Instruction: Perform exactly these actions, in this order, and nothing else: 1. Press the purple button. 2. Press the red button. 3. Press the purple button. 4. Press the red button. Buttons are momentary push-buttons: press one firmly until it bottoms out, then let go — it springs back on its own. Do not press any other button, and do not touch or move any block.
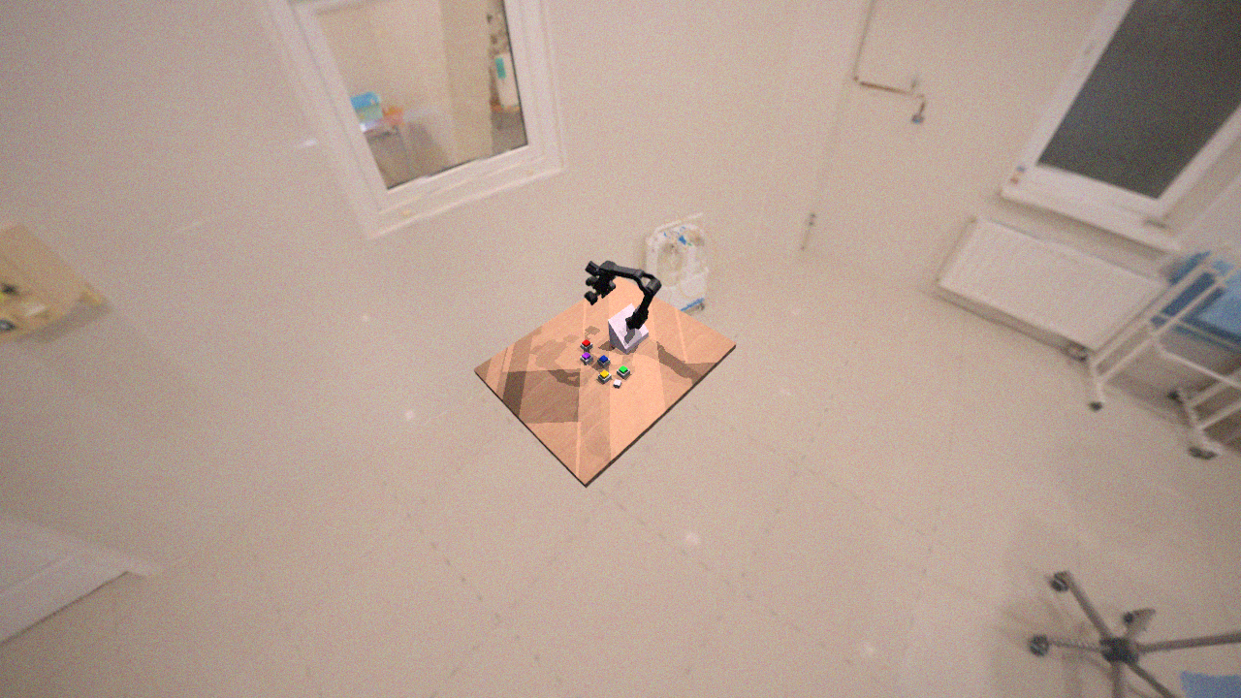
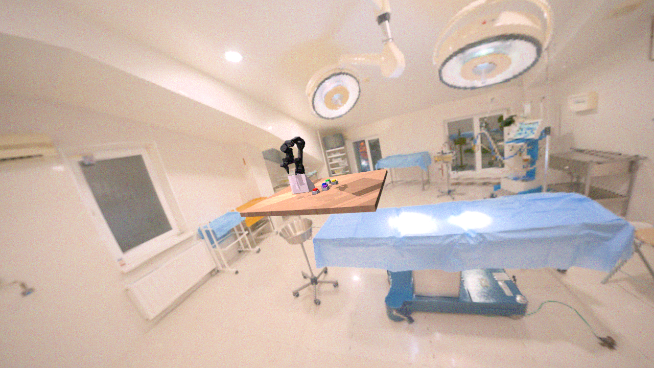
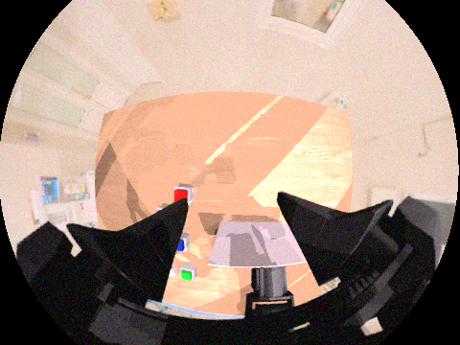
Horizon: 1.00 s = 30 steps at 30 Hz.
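The purple button (image 1: 586, 357) and the red button (image 1: 587, 344) (image 2: 314, 190) (image 3: 182, 195) sit side by side on the wooden table (image 1: 555, 416) (image 2: 347, 201) (image 3: 153, 134), left of the arm's white base (image 1: 626, 333) (image 3: 256, 245). My gripper (image 1: 591, 295) (image 2: 287, 167) (image 3: 233, 200) is open and empty. It hangs high above the table, off to the side of the white base. In the wrist view the red button shows just beside the left fingertip; the purple button is hidden behind that finger.
A blue button (image 1: 603, 360) (image 3: 183, 243), a yellow button (image 1: 603, 375) and a green button (image 1: 622, 371) (image 3: 187, 274) stand near the two task buttons. A small white block (image 1: 617, 382) lies between the yellow and green buttons.
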### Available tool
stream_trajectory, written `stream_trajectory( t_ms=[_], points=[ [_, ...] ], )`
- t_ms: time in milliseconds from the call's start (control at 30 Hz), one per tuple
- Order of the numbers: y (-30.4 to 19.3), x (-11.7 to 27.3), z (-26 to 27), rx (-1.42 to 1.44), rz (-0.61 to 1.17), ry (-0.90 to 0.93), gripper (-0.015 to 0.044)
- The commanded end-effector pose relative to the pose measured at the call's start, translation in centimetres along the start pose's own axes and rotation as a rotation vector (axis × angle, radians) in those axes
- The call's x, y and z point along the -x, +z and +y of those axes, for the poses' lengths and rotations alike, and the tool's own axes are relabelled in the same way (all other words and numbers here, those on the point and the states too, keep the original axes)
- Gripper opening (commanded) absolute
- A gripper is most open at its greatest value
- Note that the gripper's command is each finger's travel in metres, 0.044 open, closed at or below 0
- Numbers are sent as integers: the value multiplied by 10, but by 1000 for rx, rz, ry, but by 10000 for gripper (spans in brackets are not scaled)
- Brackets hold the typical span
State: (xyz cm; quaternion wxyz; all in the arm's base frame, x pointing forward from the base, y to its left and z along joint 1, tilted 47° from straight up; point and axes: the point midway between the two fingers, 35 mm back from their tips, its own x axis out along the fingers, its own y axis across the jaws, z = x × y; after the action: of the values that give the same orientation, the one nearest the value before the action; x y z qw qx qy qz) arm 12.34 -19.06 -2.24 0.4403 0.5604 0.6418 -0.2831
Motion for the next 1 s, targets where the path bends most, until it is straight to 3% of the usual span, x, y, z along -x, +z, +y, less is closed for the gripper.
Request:
stream_trajectory(
  t_ms=[0,400,700,867,967],
  points=[
    [-13,-12,69,448,82,34,400],
    [-104,-62,203,1417,312,175,400],
    [-111,-65,209,1464,326,186,400],
    [-128,-114,206,1463,326,187,269],
    [-132,-123,204,1464,327,188,190]
  ],
)
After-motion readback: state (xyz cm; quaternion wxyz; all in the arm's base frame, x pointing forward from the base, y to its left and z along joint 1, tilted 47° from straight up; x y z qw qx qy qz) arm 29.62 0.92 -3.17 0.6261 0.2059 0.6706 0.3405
